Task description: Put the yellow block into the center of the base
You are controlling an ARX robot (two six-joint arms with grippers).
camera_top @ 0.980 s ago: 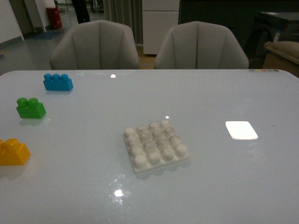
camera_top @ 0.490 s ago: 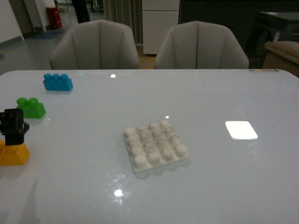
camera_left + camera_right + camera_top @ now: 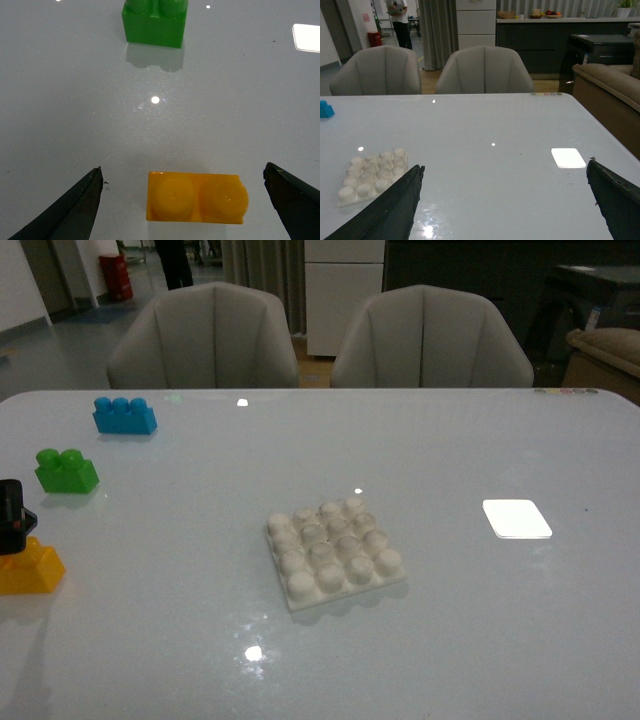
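Glossy white table (image 3: 450, 440) carries: yellow block (image 3: 35, 573), green brick (image 3: 67, 472), blue brick (image 3: 124, 416), base (image 3: 334, 552).

- No text, brand, number or sign is showing legibly in any view.
- A pink sheet (image 3: 366, 17) in the far background is appearing too small and blurred to read.
- Small coloured marks (image 3: 565, 391) on the far edge of the table (image 3: 450, 640) are showing no letters I can make out.

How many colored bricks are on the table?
3: the blue three-stud brick farthest back on the left, the green brick nearer, the yellow block nearest the robot. Others may lie out of view.
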